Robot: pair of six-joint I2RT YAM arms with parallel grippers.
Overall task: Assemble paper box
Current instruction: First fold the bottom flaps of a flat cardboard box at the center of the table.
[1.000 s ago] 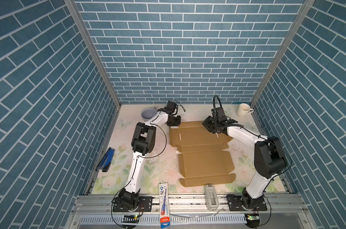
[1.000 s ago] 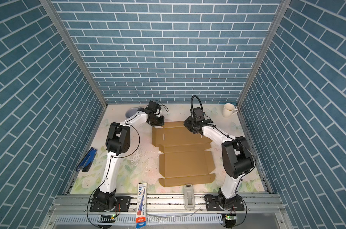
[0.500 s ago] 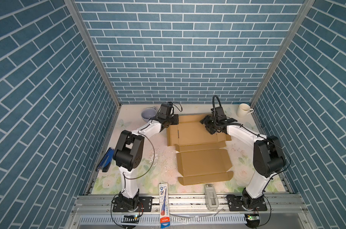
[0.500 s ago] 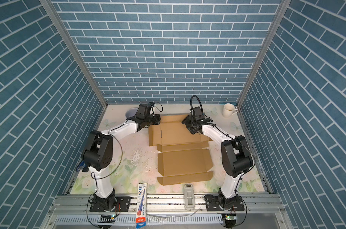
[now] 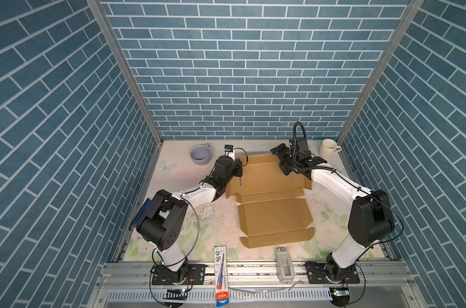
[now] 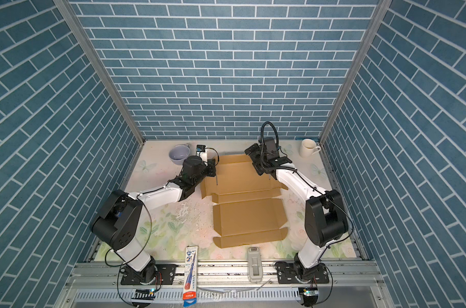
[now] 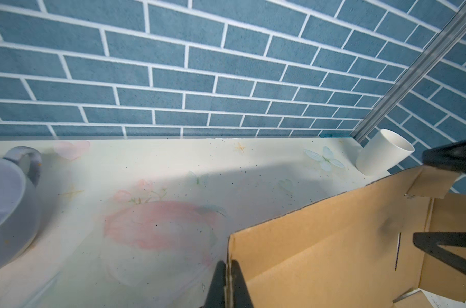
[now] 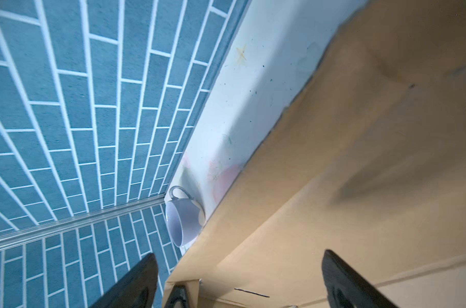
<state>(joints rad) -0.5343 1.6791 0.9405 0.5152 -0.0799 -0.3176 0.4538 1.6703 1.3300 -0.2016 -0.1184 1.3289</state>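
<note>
Lying mostly flat on the floral counter [image 5: 178, 173] between both arms, the plain brown die-cut cardboard paper box [image 5: 273, 216] is barely begun: far panel tilted up, left pincer [image 7: 228, 264] clenched on its edge, right pincer [image 8: 240, 254] released and spread wide, every wall left to fold.

The long packet [image 5: 221, 272] seems to read "M&G".
</note>
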